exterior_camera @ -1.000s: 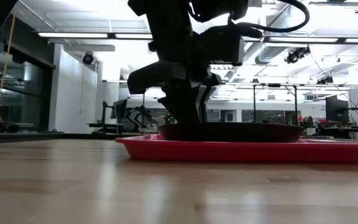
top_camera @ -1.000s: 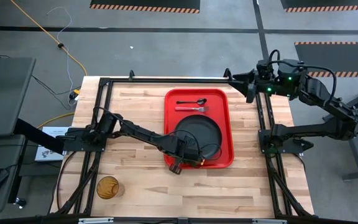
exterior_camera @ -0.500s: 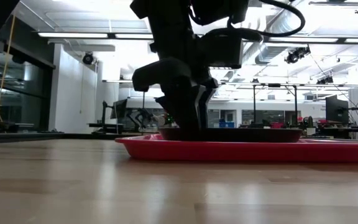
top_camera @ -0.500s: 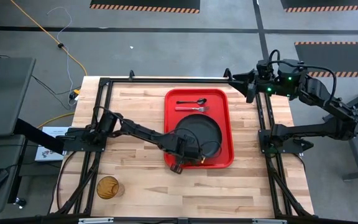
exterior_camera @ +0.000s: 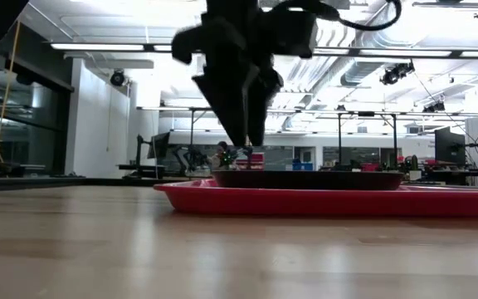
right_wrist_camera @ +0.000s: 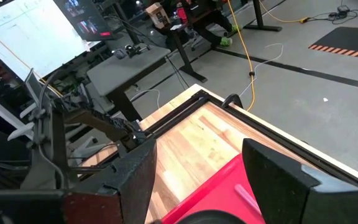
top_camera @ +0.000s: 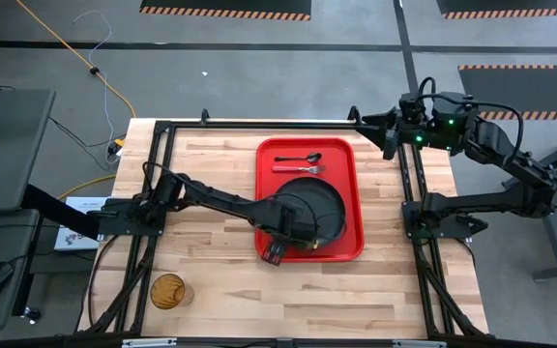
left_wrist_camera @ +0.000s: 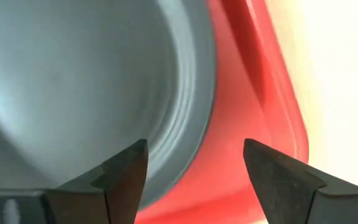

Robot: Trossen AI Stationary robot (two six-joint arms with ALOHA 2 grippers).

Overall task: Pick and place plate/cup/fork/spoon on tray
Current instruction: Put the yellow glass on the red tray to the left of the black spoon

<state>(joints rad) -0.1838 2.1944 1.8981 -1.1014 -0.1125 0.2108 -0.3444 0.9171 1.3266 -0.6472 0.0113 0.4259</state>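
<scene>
The dark plate [top_camera: 317, 205] lies flat in the near half of the red tray [top_camera: 348, 159], and it also shows in the low view [exterior_camera: 322, 178]. The red-handled fork [top_camera: 298, 168] and the dark spoon [top_camera: 298, 158] lie in the tray's far half. The amber cup [top_camera: 169, 291] stands on the table near its near-left corner. My left gripper [left_wrist_camera: 194, 146] is open and empty. It points down above the plate's near-left rim [left_wrist_camera: 191, 124], clear of it in the low view [exterior_camera: 245, 143]. My right gripper [right_wrist_camera: 197, 149] is open and empty, high above the table's far right [top_camera: 356, 118].
A dark metal frame [top_camera: 259, 125] runs around the table's edges. Bare wood [top_camera: 211, 184] lies between the tray and the table's left side. The tray's near rim [left_wrist_camera: 284, 124] lies just beyond the plate under my left gripper.
My left gripper has risen straight up from the plate's near-left rim and now hangs clear above it. The plate stays flat in the tray.
</scene>
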